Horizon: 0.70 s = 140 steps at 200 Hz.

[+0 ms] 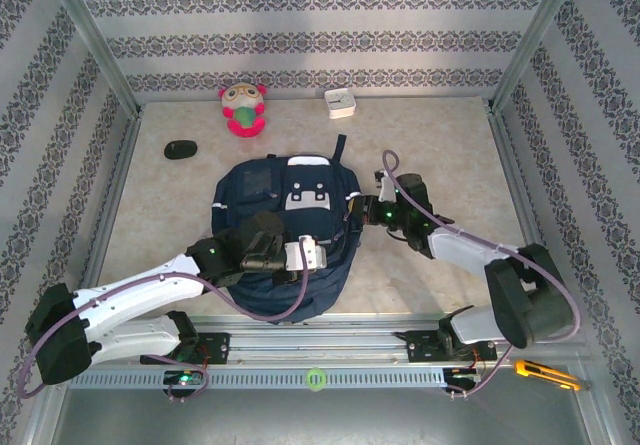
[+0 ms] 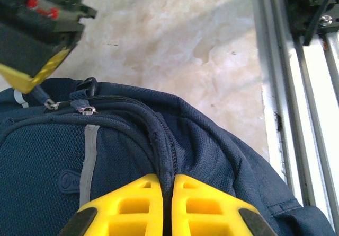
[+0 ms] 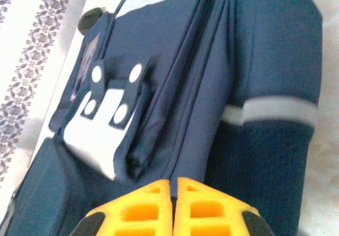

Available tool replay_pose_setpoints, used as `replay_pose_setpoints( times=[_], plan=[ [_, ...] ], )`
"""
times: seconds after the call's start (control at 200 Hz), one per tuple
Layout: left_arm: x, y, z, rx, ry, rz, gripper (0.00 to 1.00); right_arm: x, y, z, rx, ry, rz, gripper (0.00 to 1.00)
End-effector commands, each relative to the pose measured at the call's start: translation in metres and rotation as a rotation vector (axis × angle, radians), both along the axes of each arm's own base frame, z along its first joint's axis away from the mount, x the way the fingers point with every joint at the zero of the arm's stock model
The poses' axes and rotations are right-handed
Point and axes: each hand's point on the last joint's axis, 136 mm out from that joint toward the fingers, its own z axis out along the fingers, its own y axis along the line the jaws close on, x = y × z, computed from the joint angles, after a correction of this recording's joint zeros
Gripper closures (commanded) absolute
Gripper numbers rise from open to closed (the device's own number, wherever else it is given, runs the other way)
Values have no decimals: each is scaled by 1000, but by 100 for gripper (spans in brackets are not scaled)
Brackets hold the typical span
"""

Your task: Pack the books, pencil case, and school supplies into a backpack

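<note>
The navy backpack [image 1: 270,205] lies flat in the middle of the table, its white-grey patch [image 1: 306,197] facing up. My left gripper [image 1: 337,248] is at the bag's near right corner. In the left wrist view it [image 2: 168,178] is shut on a raised seam of the backpack [image 2: 164,140] by the zipper. My right gripper [image 1: 360,210] is at the bag's right edge, shut on a zipper pull of the backpack. One of its yellow fingers [image 2: 34,72] shows in the left wrist view, at that zipper pull [image 2: 51,104]. Books, pencil case and school supplies are out of view.
A pink and green plush toy [image 1: 244,108] and a small white box [image 1: 340,102] stand at the back. A black oval object [image 1: 181,149] lies at the back left. A yellow utility knife [image 1: 545,374] rests on the frame at front right. The metal rail [image 2: 275,87] runs close to the bag.
</note>
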Motion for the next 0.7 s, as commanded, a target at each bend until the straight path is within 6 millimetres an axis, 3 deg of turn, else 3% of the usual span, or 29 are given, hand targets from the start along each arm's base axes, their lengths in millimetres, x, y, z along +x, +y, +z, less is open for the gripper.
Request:
replay_pose_setpoints(
  times=[0.0,0.27,0.315,0.375,0.4,0.48,0.56,0.695],
  plan=[
    [-27,-10,27,-86,7,-157,100,43,-20,13,-30,-94,-146,100],
    [-17,-13,25,-94,-16,-120,100,61,-18,13,-40,-102,-133,100],
    [-5,-13,27,-105,-29,-50,86,63,-21,17,-36,-106,-135,100],
    [13,-12,37,-149,-44,72,51,62,-27,22,-36,-105,-146,100],
    [20,-11,40,-159,-47,117,41,62,-31,25,-37,-102,-156,100],
    [36,-4,51,-171,-19,255,15,55,-40,35,-52,-79,-155,76],
    [50,8,62,-183,43,416,6,40,-43,45,-117,-48,-114,53],
    [67,41,75,-235,189,739,5,3,-40,53,-218,26,-47,43]
  ],
)
